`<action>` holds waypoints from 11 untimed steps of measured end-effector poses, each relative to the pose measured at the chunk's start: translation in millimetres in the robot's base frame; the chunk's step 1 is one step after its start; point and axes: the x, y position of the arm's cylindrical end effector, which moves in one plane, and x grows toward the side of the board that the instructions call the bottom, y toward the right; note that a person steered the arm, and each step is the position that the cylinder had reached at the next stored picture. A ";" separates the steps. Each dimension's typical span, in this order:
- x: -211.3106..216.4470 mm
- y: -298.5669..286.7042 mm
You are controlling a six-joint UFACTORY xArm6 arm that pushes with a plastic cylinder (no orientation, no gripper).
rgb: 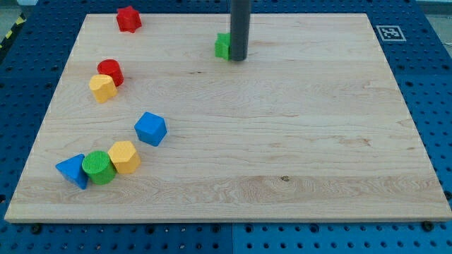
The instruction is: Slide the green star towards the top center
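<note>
Green star (223, 46) sits touching the left side of my tip (238, 59), largely hidden behind the rod, already far up the desk (296, 141) near its center. I have no fingers, only this rod. Any push goes farther.

Green star (222, 45): small green block, flat on wooden board, near view's top edge, roughly at centre across width. Only left part showed; right side hidden behind dark rod, so star outline could not be fully made out. Visible faces bright green, darker on shaded side. Stood well apart from other blocks, all further to view's left.
</note>
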 end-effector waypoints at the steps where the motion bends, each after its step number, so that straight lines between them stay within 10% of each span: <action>1: -4.2 -7.9; 11: -23.5 -15.8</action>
